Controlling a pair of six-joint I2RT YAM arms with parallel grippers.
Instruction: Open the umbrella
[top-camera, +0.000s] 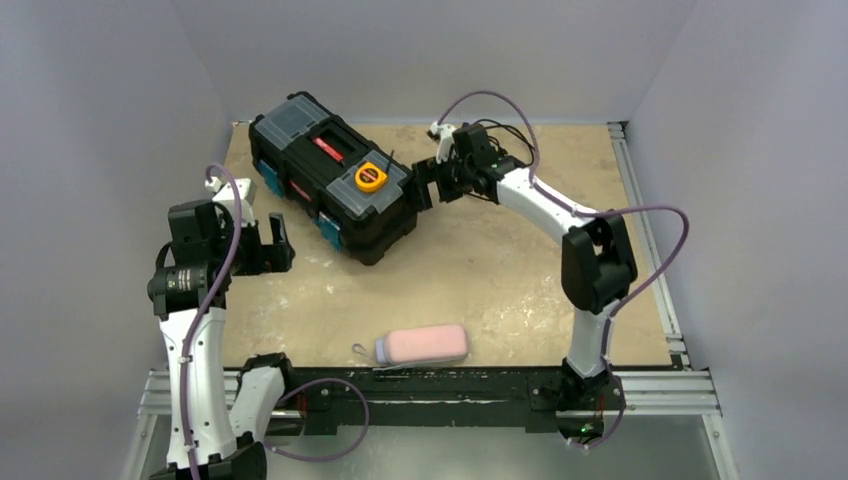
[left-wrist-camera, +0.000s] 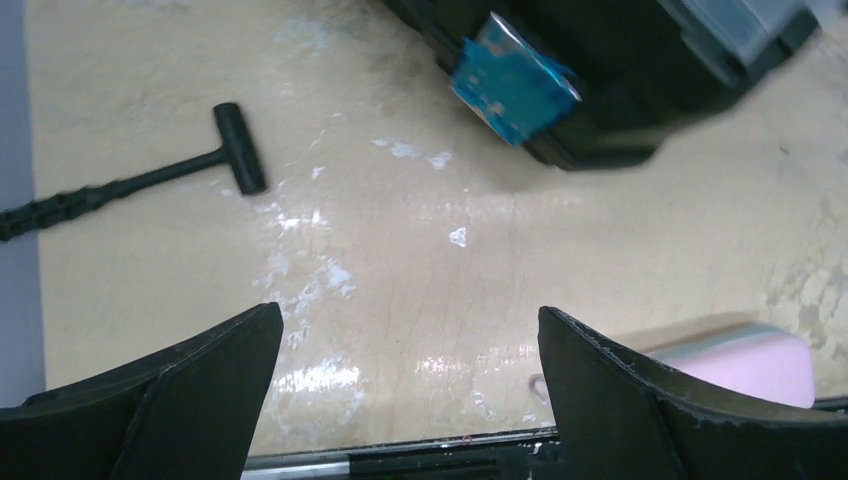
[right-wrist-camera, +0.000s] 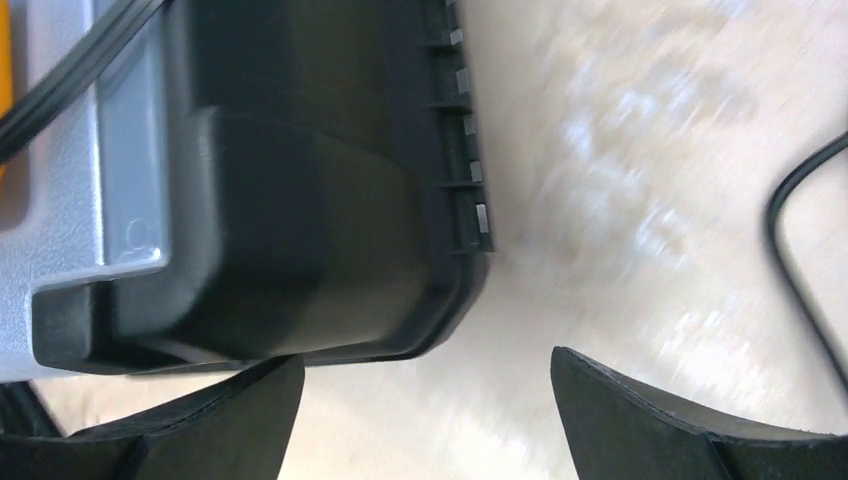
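Observation:
The umbrella (top-camera: 425, 345) lies packed as a pinkish oblong capsule near the table's front edge, its small loop (top-camera: 360, 350) pointing left. Its end also shows at the lower right of the left wrist view (left-wrist-camera: 745, 360). My left gripper (top-camera: 267, 248) is open and empty above the table at the left, well back and to the left of the umbrella; the left wrist view (left-wrist-camera: 408, 312) shows bare table between its jaws. My right gripper (top-camera: 425, 185) is open and empty at the far side, beside the right end of the toolbox; the right wrist view (right-wrist-camera: 427, 358) shows it.
A black toolbox (top-camera: 330, 175) stands at the back left with an orange tape measure (top-camera: 370, 177) on its lid; its blue latch (left-wrist-camera: 512, 82) and its corner (right-wrist-camera: 300, 200) show in the wrist views. A thin black T-handled tool (left-wrist-camera: 150, 180) lies left. A black cable (right-wrist-camera: 800, 260) runs right.

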